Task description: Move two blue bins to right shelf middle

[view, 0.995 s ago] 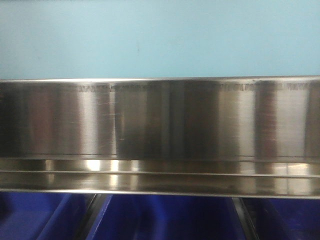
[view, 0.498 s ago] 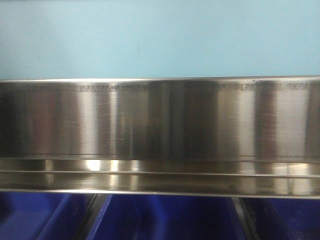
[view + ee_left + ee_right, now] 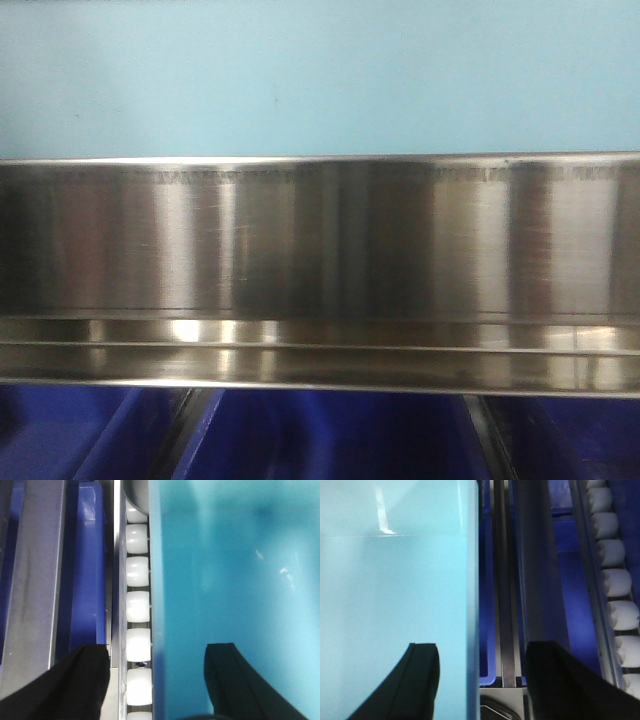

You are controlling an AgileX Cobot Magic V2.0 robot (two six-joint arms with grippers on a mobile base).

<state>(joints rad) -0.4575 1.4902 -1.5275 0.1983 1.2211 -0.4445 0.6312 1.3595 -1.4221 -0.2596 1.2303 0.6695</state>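
Note:
A light blue bin (image 3: 320,75) fills the top of the front view, above a steel shelf beam (image 3: 320,240). In the left wrist view its teal wall (image 3: 225,580) runs down the right half. My left gripper (image 3: 157,680) is open, one black finger (image 3: 85,680) outside the wall's edge and the other over the teal face. In the right wrist view the same kind of pale blue wall (image 3: 395,580) fills the left. My right gripper (image 3: 482,680) is open and straddles its edge. Dark blue bins (image 3: 330,440) sit below the beam.
A track of white rollers (image 3: 137,605) runs beside the teal wall, and another roller track (image 3: 615,580) lies at the right. Steel rails (image 3: 535,580) and more dark blue bins (image 3: 87,570) flank the grippers. The shelf beam stands close to the front camera.

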